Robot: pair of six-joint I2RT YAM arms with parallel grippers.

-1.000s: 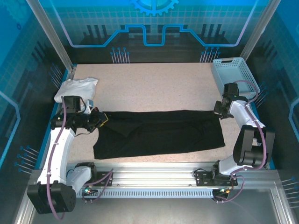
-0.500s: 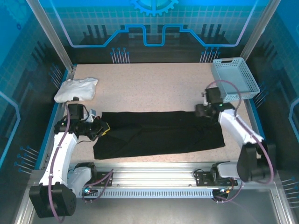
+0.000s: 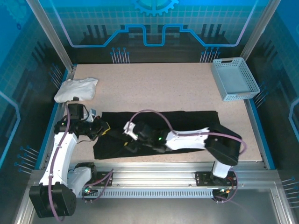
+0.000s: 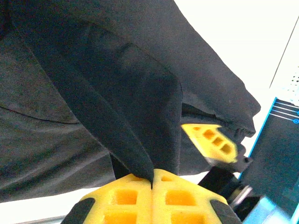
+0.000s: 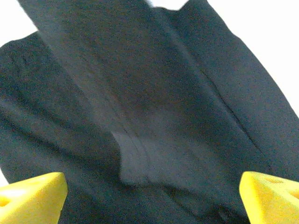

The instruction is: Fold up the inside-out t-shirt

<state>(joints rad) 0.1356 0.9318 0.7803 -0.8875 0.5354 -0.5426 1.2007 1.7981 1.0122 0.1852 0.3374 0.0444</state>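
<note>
The inside-out t-shirt (image 3: 191, 122) lies as a long black band across the near half of the table. My left gripper (image 3: 102, 127) is at its left end, shut on a pinched fold of the black cloth (image 4: 117, 84) that rises from between the yellow pads (image 4: 152, 179). My right arm reaches leftward across the shirt. Its gripper (image 3: 128, 140) hangs open over the shirt's left-middle part. In the right wrist view the yellow fingertips (image 5: 32, 193) stand wide apart, and between them is only flat cloth with a hem edge (image 5: 154, 93). No print shows.
A white folded garment (image 3: 77, 88) lies at the far left corner. A pale blue basket (image 3: 234, 78) stands at the far right. Bare speckled table (image 3: 154, 86) stretches behind the shirt. Blue rails edge the table on both sides.
The right gripper opened, let go of the shirt's right end and swung left across the shirt to its left-middle. The left gripper kept its grip and hardly moved.
</note>
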